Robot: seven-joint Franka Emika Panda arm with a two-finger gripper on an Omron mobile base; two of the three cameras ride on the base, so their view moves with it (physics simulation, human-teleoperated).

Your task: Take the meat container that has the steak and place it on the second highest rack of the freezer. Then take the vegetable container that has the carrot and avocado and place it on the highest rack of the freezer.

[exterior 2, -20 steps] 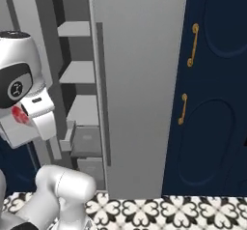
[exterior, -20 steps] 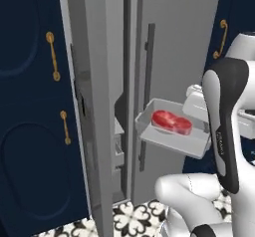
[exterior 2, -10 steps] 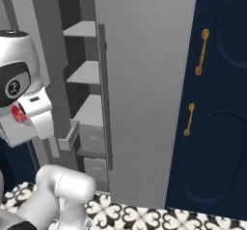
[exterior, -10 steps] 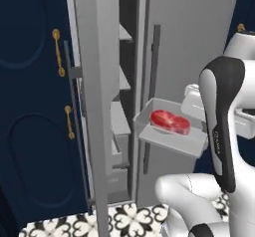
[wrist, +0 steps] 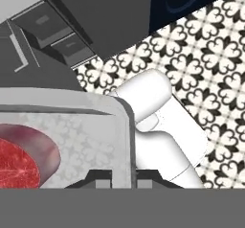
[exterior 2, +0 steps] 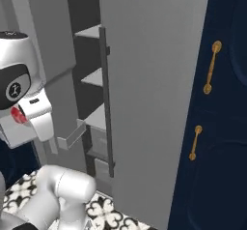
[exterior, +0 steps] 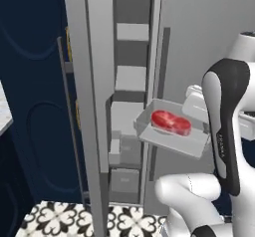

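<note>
grey meat container (wrist: pixel 72 126) rim pinched between the nearly closed fingers (wrist: pixel 123 178).

We are looking down past the gripper (wrist: pixel 123 173), whose dark fingertips are pinching the grey wall of the meat container (wrist: pixel 125 126) at the bottom centre. The steak (wrist: pixel 16 162) is lying red in the lower left, inside the container. Grey freezer drawers (wrist: pixel 52 28) are showing in the upper left, and the patterned floor (wrist: pixel 206 54) is spreading across the right.
</note>
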